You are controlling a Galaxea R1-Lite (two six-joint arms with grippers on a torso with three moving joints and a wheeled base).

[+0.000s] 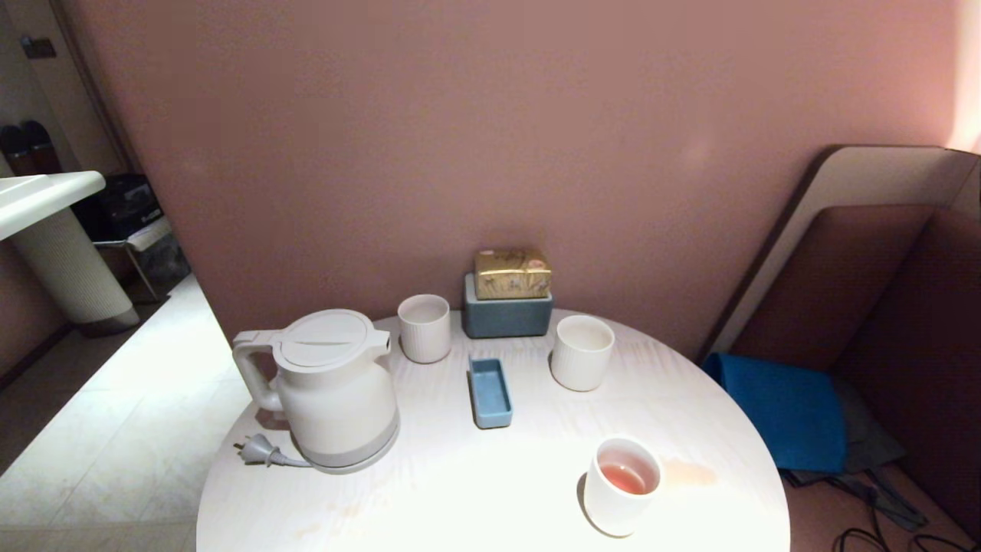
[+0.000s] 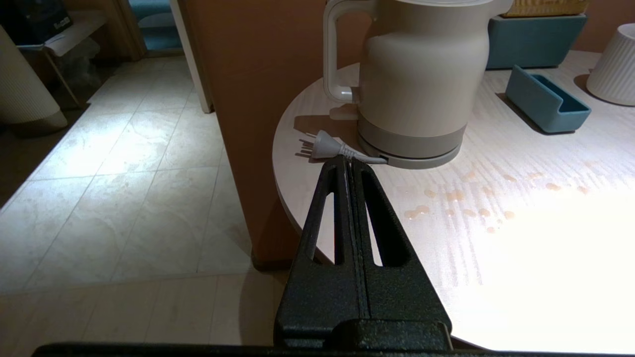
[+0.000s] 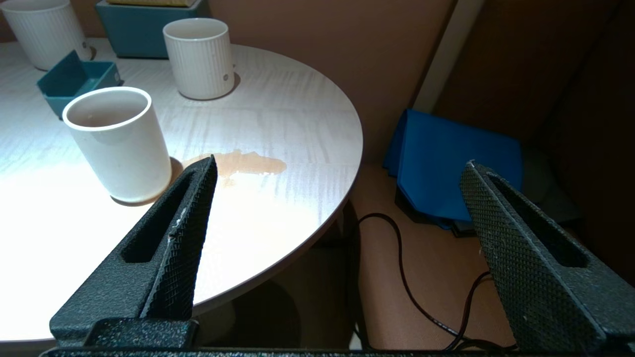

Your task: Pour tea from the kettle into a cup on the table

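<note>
— Nearest the head camera, what stands on the table [image 1: 429,491]?

— One smooth white cup [image 1: 621,484] near the front right edge, holding a little reddish tea [image 1: 625,478]; a tan puddle [image 3: 238,163] lies on the top just beside it, and small drops [image 2: 461,203] dot the wood in front of the kettle [image 1: 333,387].

— And the kettle?

— Upright on its grey base at the left edge, lid on, handle outward; its loose plug [image 1: 257,450] lies beside the base.

— The ribbed ones?

— Ribbed cup [image 1: 424,327] behind the kettle; ribbed mug [image 1: 582,353] to the right; a blue tray [image 1: 490,392] between them; a blue box [image 1: 506,314] with a gold packet [image 1: 512,273] against the wall.

— Grippers?

— Left gripper [image 2: 350,166] pressed together, off the table edge, pointing at the plug; right gripper [image 3: 342,168] spread wide, empty, low beside the table's right rim, the smooth cup close to one finger.
</note>
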